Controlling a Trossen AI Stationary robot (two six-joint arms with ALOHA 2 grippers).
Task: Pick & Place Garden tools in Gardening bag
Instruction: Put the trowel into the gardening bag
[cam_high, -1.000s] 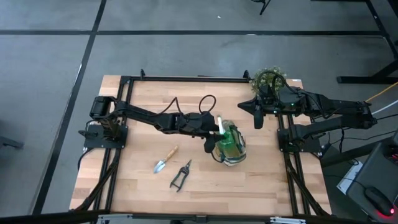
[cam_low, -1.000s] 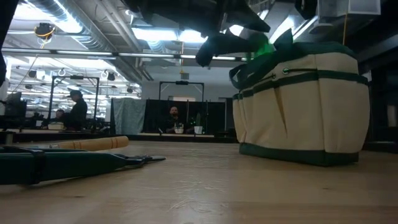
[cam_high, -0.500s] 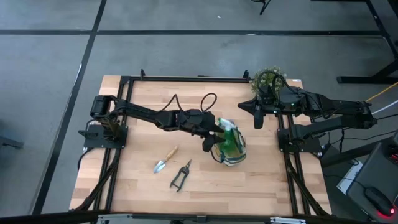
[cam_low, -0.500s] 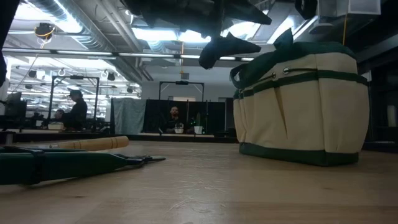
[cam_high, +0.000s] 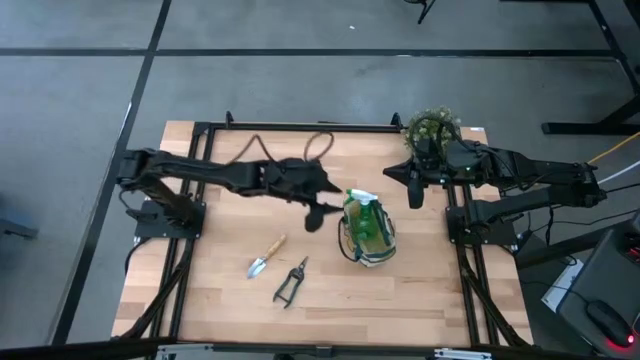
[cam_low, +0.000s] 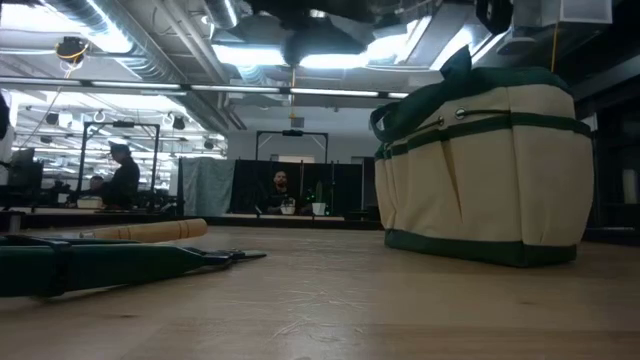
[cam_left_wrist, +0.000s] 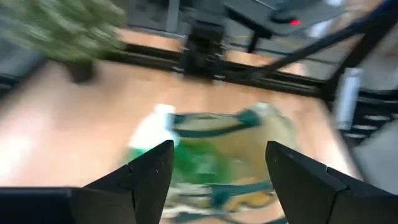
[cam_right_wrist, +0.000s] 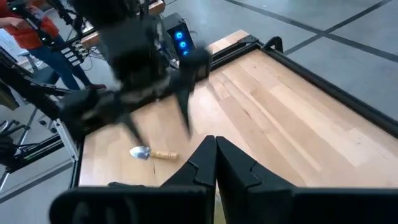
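Jaws apart and empty, our left gripper (cam_high: 318, 214) hangs above the bare table (cam_high: 430, 290), just beside the gardening bag (cam_high: 366, 236) on the side toward our left arm's base. From those jaws we judge the next pick lies nearer the table's front edge: the wooden-handled trowel (cam_high: 267, 257) sits closest, its long axis slanting with the blade toward the front edge and the handle pointing back toward the bag. Just beside it, a little farther, the pruning shears (cam_high: 291, 282) lie on much the same slant, apart from the trowel. Beyond the jaws, the green spray bottle (cam_high: 364, 216) already rests in the bag, white nozzle up. Farthest off, our right gripper (cam_high: 415, 190) waits with fingers together near the potted plant (cam_high: 432, 127), so our left arm is clearly nearer both tools.
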